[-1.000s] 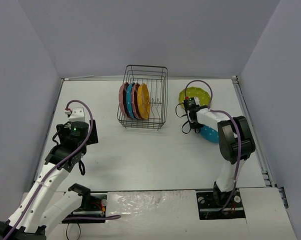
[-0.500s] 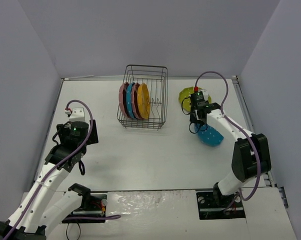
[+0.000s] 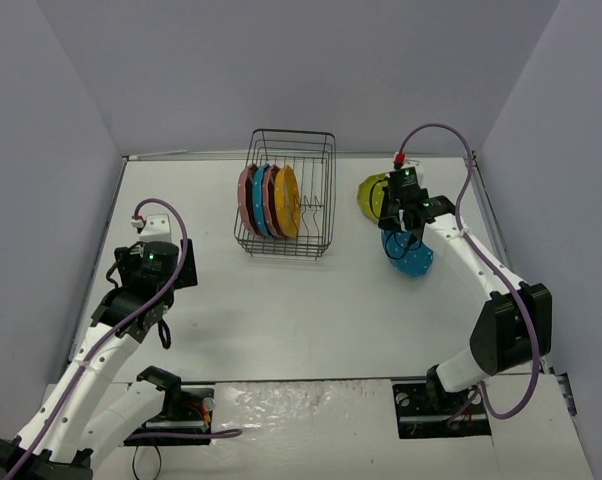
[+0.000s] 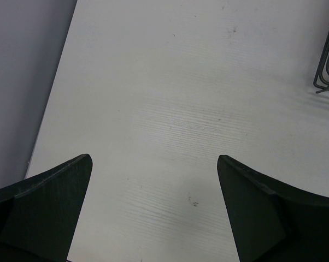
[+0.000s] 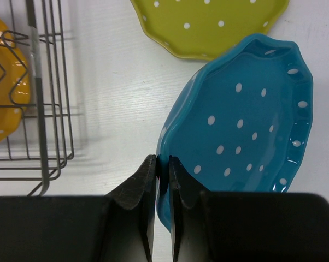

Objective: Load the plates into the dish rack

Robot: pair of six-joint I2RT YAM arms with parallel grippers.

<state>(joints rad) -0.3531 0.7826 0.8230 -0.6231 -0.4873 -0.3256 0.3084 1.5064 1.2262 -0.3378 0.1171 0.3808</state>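
**Fig.** Top, L-wrist & R-wrist views, plate-loading task.

The R claw (image 5: 162, 164) was closed on the scalloped rim of a blue plate (image 5: 241, 131), with one finger inside the lip and one outside. An edge pinch was prob. chosen because a flat plate offers no other purchase, and because the plate must enter the rack on edge. The plate was held tilted, dotted face toward the wrist cam. Whether its far edge was touching the worktop (image 3: 281, 300) could not be told.

The lime plate (image 5: 208, 24) was lying flat on the worktop just beyond the blue plate, ungripped.

The rack (image 3: 316, 150) was standing at the back-centre of the worktop, to the L of both loose plates. Four racked plates (image 3: 261, 200) were set upright in it (pink, blue, pink, then the orange plate (image 3: 287, 200)), packed toward its L side. The free slots were thus on the side nearest the R claw.

The L claw (image 4: 153, 158) was open wide over bare worktop with nothing btw. its fingers, well apart from the rack. It was prob. placed there to stay clear of the R arm's path.

Est. progress: 4 of 6 loaded, with the 5th in hand. The next move would call for the plate to be turned fully upright & lined up beside the orange plate. Risk: a thin rim pinch may let the plate swing or slip.
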